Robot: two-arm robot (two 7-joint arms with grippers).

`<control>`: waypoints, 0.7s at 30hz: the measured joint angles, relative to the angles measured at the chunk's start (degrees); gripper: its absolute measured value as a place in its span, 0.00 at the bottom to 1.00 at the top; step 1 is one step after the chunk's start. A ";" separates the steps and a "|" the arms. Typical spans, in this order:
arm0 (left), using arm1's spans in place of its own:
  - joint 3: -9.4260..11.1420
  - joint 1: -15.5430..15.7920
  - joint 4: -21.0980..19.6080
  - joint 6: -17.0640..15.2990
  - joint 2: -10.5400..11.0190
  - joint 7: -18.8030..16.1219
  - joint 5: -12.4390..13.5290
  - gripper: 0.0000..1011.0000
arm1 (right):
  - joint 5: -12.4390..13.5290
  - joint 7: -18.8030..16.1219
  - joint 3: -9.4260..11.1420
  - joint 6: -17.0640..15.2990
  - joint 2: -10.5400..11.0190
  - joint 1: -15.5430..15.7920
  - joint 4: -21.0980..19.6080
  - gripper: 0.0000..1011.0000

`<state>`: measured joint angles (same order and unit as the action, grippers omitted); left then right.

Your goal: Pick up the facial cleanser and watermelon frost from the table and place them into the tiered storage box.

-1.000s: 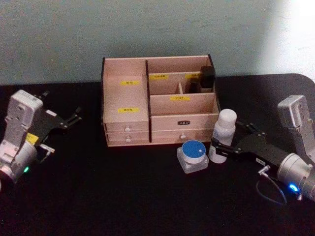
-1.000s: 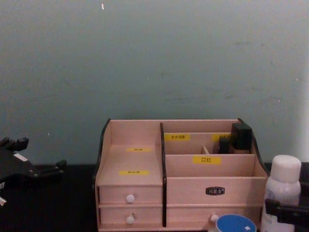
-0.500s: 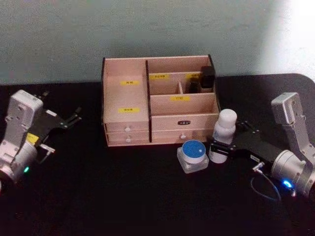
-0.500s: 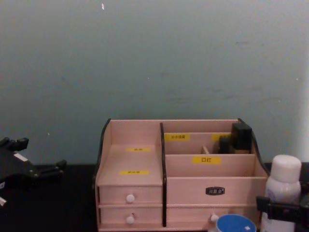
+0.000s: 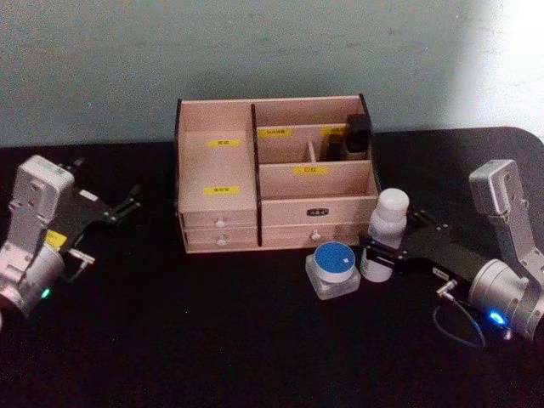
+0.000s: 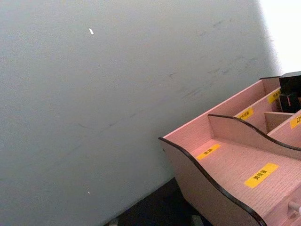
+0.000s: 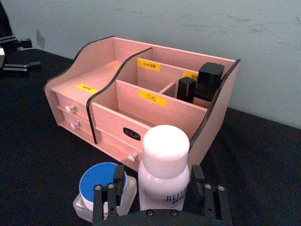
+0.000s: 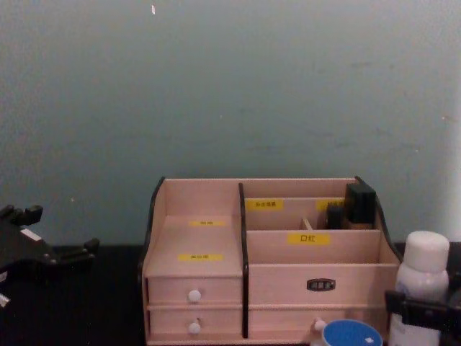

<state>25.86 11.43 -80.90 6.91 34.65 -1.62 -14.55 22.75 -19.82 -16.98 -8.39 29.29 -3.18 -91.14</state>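
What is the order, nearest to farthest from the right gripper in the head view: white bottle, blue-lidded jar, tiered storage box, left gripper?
1. white bottle, between the jaws of the right gripper.
2. blue-lidded jar, just to the bottle's left.
3. tiered storage box, behind both, mid-table.
4. left gripper, far over on the left side.

A plain wall (image 5: 102, 68) painted pale blue-green is seen behind the work area. It is marked with faint scuffs and one small white fleck (image 8: 152, 9) high up. Its right end is washed out by a bright patch of light (image 5: 510, 42). Below the wall, a table (image 5: 212, 340) with a matt black top is spread across the whole width, and its far right corner is rounded.
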 joint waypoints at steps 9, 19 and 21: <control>0.00 0.00 0.00 0.00 0.00 0.00 0.00 0.99 | 0.05 0.06 0.00 0.03 0.05 0.04 -0.05 0.65; 0.00 0.00 0.00 0.00 0.00 0.00 0.00 0.99 | 0.10 0.06 0.00 0.02 0.06 0.04 -0.06 0.58; 0.00 0.00 0.00 0.00 0.00 0.00 0.00 0.99 | 0.12 0.06 0.00 0.03 0.06 0.04 -0.07 0.58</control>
<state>25.86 11.43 -80.90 6.91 34.65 -1.62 -14.55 22.87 -19.75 -16.98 -8.36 29.35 -3.14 -91.20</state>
